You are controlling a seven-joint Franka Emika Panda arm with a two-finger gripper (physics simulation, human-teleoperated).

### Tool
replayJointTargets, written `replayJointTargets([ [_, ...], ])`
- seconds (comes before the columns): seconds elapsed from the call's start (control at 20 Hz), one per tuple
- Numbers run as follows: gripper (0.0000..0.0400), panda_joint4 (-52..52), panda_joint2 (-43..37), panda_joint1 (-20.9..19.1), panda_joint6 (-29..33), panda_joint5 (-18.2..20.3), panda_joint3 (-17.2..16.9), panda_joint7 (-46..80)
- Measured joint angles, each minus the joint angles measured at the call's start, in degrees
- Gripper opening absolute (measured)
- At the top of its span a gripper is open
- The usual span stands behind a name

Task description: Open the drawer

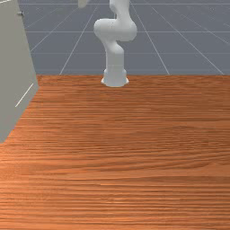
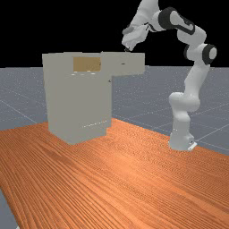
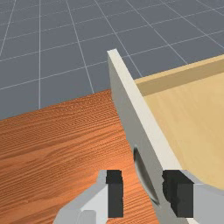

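Upper middle of the far view, drawer [image 2: 123, 64]: sticking well out of its cabinet toward the far view's right; opening looks largely done, though I can't tell whether more travel remains.
Inside [image 3: 188, 118]: pale wood floor, nothing on the part in view; I expect a light, stiff box that slides easily and may jam if dragged askew.
Front panel [image 3: 131, 109]: thin, flat, upright; probably rigid and rather slick, so a pinch on the bare edge could slip.
Handle [image 3: 144, 175]: slim and curved, on the panel's outer face; best place to take hold, near its middle, pulling straight away from the cabinet.
Gripper [image 3: 146, 192]: fingers spread, closed on nothing; one stands outside the panel, the other over its top edge. Any further pull should stay level, or a finger may scrape the rim.
Cabinet [image 2: 76, 100]: grey, left of middle in the far view, upper left in the front view.
Arm [image 2: 194, 82]: right side of the far view, reaching across above the drawer.
Table [image 2: 120, 179]: orange-brown wood under both, across the lower frame.
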Motion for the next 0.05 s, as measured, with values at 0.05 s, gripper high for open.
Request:
replayJointTargets([
  [0.05, 0.0113, 0.29, 0.45, 0.16, 0.43, -0.04, 0.64, 0.11],
])
